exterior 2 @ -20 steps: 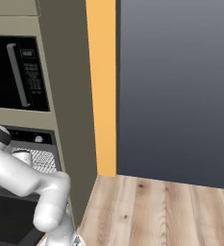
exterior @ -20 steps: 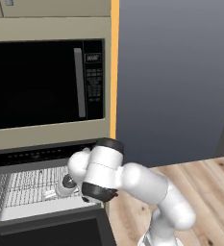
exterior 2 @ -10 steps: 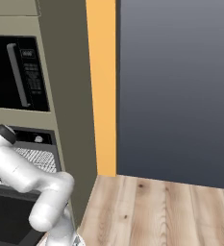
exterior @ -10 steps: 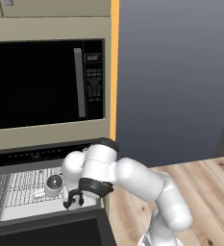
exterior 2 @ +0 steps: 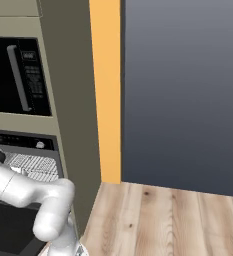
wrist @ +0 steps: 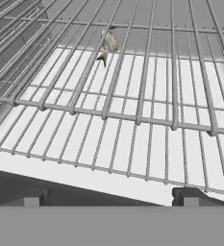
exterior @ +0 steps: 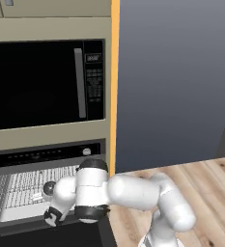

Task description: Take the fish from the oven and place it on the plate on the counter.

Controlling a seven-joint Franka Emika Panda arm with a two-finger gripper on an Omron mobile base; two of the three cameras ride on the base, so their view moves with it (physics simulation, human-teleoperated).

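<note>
— What is worrying you most right now?

— My pincer (wrist: 108,196) is standing wide with nothing between its tips, which are poking up at the bottom of the hand view. The fish (wrist: 107,46) is lying on the wire rack (wrist: 132,115), high in that frame and well apart from me. It is small and slender, so I judge my fingers could catch on a rack wire, or push the fish through a gap between the bars.

— And what are you struggling to see?

— In the left base view my own arm is covering the lower middle of the open oven (exterior: 41,159), so I cannot tell where the fish (exterior: 37,196) ends; it is a pale smudge. The oven is running off both base frames' edges.
</note>
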